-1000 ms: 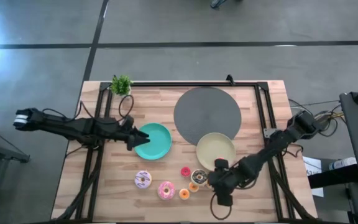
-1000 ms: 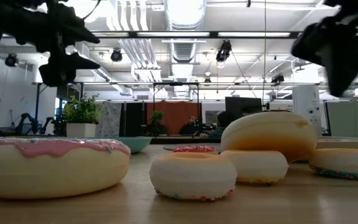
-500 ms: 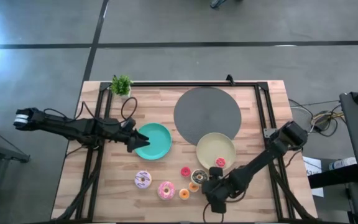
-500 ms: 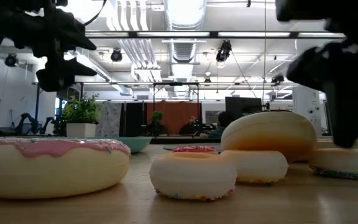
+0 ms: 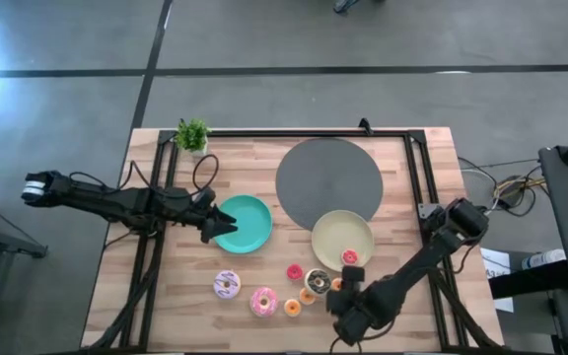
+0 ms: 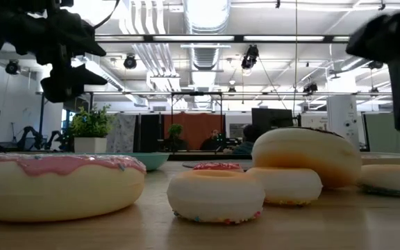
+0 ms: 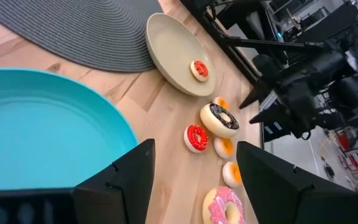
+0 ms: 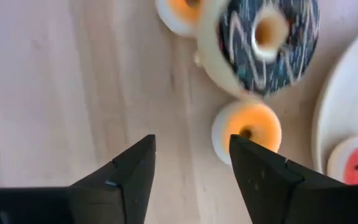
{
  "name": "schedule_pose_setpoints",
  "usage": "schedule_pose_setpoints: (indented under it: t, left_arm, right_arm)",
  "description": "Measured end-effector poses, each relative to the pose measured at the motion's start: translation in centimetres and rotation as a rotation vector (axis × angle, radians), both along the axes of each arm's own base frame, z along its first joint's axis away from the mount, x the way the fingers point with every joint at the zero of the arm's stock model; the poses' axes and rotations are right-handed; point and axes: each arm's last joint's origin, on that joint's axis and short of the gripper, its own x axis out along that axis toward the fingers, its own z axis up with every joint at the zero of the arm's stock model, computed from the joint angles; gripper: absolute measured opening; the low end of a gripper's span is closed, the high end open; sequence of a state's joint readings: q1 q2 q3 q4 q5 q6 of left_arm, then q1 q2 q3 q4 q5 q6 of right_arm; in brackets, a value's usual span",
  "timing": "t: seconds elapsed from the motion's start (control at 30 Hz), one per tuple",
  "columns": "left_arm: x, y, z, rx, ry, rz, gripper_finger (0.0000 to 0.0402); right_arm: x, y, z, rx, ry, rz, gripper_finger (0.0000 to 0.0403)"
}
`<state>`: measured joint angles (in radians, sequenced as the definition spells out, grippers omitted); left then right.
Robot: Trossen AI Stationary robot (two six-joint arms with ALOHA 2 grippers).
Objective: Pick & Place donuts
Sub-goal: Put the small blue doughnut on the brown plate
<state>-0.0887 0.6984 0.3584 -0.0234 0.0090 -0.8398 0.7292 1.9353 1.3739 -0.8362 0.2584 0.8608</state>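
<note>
Several toy donuts lie flat on the wood near the table's near edge: lilac-white sprinkled [image 5: 227,285], pink-iced [image 5: 263,301], chocolate [image 5: 316,281], a tiny red one [image 5: 294,271] and tiny orange ones [image 5: 292,307] [image 5: 307,295]. Another tiny red donut [image 5: 349,257] lies on the pale-yellow plate [image 5: 335,233]. My right gripper [image 5: 346,286] hovers open beside the chocolate donut [image 8: 269,37], its fingers [image 8: 191,143] just short of a tiny orange donut [image 8: 247,132]. My left gripper [image 5: 208,219] waits open at the teal plate's [image 5: 249,225] left rim.
A large grey round mat [image 5: 328,180] lies toward the far edge behind the yellow plate. A small potted plant [image 5: 192,134] stands at the far left corner. A black frame rail [image 5: 417,177] runs along the table's sides. Bare wood lies left of the sprinkled donut.
My right gripper has drawn back from over the yellow plate toward the near edge, and the tiny red donut now shows lying on that plate. It dipped low near the table beside the chocolate donut.
</note>
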Motion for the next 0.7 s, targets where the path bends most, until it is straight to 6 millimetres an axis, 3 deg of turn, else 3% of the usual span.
schedule_pose_setpoints:
  t: [0.37,0.7]
  left_arm:
    - [0.0,0.0,0.0,-0.021,0.003,0.017,0.0201]
    - [0.0,0.1,0.0,-0.02,0.003,0.037,0.0201]
  right_arm:
    - [-0.8,-0.9,-1.8,-0.053,0.045,0.018,0.0188]
    - [-0.1,-0.9,-1.8,-0.043,-0.012,0.029,0.016]
